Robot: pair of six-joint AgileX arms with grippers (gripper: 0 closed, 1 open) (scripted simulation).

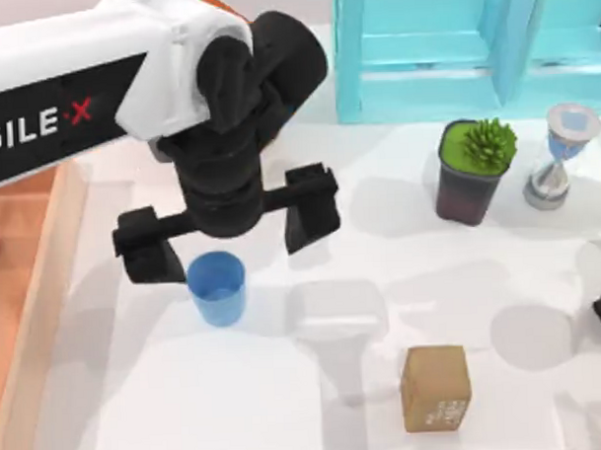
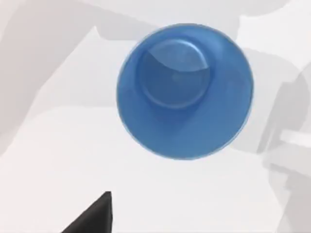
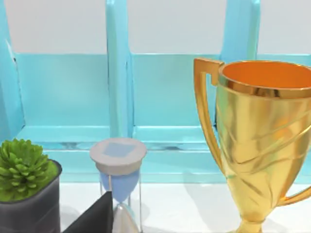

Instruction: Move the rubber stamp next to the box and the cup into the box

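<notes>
Spread wide apart, the fingers of the left gripper [image 1: 227, 239] hang over the white table [image 1: 287, 403] with nothing between them; one dark finger stands just to the left of the cup [image 1: 217, 287] and the other well to its right, so the blue cup sits upright on the table under the left end of the span, untouched as far as can be seen. From the left wrist view the cup [image 2: 184, 91] is seen straight down its open mouth. The box [image 1: 41, 293] lies along the table's left edge, its thick wooden wall near the cup. The rubber stamp [image 1: 436, 387] rests well apart to the right, toward the near edge, white markings on its front face. Farther right stand a potted plant [image 1: 473, 170] and an hourglass [image 1: 559, 155] before a turquoise shelf [image 1: 452, 52]. Whether the right gripper's jaws are open or closed cannot be told; its wrist view shows a gold trophy [image 3: 262, 145] near the hourglass [image 3: 119, 179].
</notes>
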